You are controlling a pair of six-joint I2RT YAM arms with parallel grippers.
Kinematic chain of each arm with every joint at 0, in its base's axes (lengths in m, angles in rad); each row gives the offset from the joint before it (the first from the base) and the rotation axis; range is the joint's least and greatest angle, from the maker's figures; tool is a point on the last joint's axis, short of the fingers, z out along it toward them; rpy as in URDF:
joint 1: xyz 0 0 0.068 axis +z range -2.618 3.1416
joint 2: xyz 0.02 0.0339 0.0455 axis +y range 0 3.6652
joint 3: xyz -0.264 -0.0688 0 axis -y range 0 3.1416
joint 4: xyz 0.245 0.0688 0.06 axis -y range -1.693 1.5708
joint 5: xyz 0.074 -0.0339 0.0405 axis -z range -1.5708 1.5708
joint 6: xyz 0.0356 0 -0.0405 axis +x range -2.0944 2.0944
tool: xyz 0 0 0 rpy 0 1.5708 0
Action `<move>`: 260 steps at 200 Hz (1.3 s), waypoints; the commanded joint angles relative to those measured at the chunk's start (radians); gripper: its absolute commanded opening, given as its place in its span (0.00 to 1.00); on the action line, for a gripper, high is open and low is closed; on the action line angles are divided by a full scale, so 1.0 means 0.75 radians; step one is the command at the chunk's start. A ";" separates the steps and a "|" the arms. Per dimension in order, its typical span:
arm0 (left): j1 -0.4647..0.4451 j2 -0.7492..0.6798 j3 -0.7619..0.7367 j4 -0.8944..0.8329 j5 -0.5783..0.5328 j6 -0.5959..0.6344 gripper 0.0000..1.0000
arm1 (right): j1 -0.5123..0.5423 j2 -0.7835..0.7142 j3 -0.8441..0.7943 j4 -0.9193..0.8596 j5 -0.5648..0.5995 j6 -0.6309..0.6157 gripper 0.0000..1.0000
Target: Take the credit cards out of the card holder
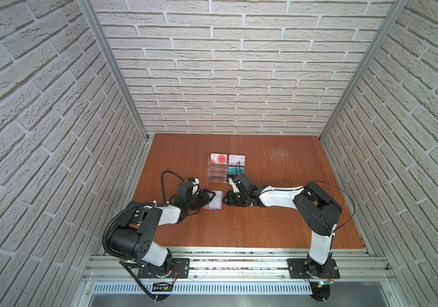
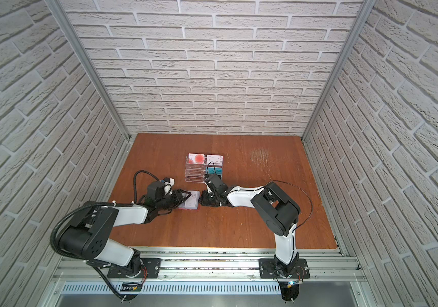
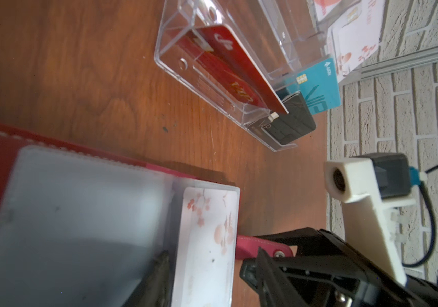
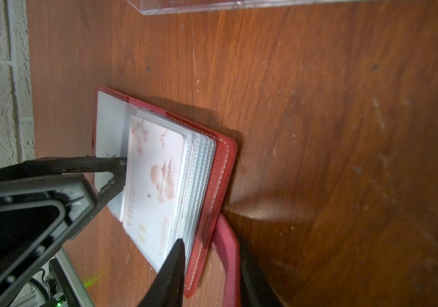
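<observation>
The red card holder [image 1: 216, 206] [image 4: 220, 172] lies open on the table, between the two grippers. Its top clear sleeve holds a white credit card [image 4: 157, 180] [image 3: 210, 239] with small pink marks. My left gripper [image 1: 211, 196] [image 3: 210, 276] is open. One of its fingertips [image 4: 117, 170] presses on the sleeves beside that card, and the other hangs above. My right gripper [image 1: 225, 201] [image 4: 214, 265] is closing around the holder's red snap tab [image 4: 228, 252] and cover edge.
A clear acrylic rack [image 1: 219, 172] [image 3: 175, 40] stands just behind the holder. In it are a white card with red circles [image 1: 219, 158], another white card [image 1: 237, 159], a teal card [image 1: 235, 169] and a red card [image 3: 239, 61]. Brick walls enclose the table.
</observation>
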 commanded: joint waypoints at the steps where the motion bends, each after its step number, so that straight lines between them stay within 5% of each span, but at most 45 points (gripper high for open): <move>1: 0.003 0.022 -0.026 0.135 0.060 0.007 0.46 | 0.010 0.029 -0.008 -0.005 0.004 0.000 0.31; 134: -0.007 0.121 -0.076 0.312 0.094 -0.027 0.34 | -0.013 0.061 0.020 -0.003 -0.014 -0.006 0.27; 260: -0.028 0.159 -0.112 0.422 0.096 -0.054 0.03 | -0.019 0.083 0.042 0.003 -0.034 -0.007 0.26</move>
